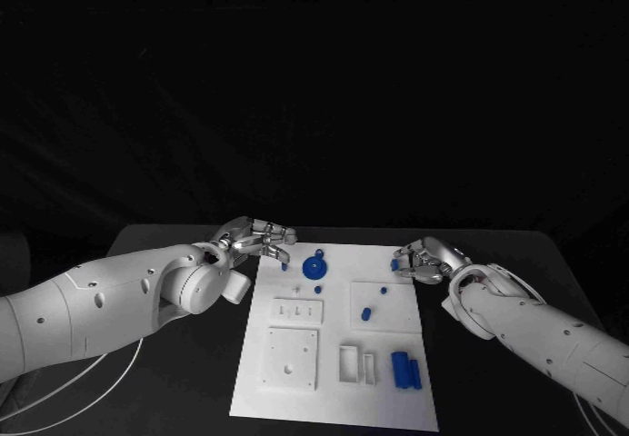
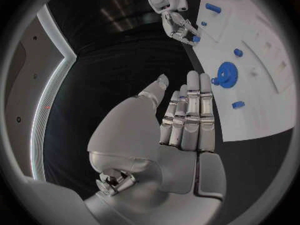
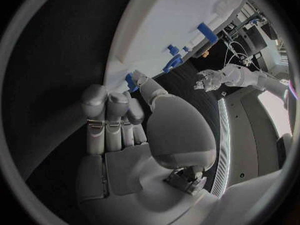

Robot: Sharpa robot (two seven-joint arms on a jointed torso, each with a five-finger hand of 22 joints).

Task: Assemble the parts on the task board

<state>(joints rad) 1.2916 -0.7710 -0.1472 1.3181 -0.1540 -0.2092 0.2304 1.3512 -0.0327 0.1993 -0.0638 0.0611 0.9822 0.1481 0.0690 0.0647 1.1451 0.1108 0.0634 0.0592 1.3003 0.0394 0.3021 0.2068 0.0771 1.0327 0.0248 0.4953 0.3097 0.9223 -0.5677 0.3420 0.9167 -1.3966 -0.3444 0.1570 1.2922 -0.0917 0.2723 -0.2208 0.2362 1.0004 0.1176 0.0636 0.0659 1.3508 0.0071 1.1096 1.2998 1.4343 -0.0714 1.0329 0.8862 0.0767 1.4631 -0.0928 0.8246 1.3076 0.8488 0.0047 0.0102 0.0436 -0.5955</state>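
The task board point(image 1: 334, 400) is lying in the lower middle of the head view, on the black table point(image 1: 144, 241), running from the frame's centre down toward the bottom edge.

The left hand point(image 1: 255, 238) is hovering at the board's upper left corner, just left of centre in the frame. In the left wrist view its fingers point(image 2: 190, 115) are lying straight and side by side with the thumb set apart, and nothing is sitting in the palm: the hand is released.

The right hand point(image 1: 426, 259) is sitting at the board's upper right edge, right of centre. A small blue part point(image 1: 394, 264) is showing at its fingertips; in the right wrist view the same blue piece point(image 3: 131, 82) is sitting right at the tip of the thumb, over the board's edge. Whether the hand is actually grasping it or only touching it cannot be told from these views.

Parts on the board: a blue gear point(image 1: 314, 267) is lying near the top, left of the board's middle, with a small blue piece point(image 1: 284, 267) just left of it. A blue peg point(image 1: 367, 314) is resting on a raised white block at mid-board, and another small blue piece point(image 1: 383, 291) is sitting above it. Two blue cylinders point(image 1: 406, 371) are lying side by side at the lower right, beside white fixtures point(image 1: 356, 363).
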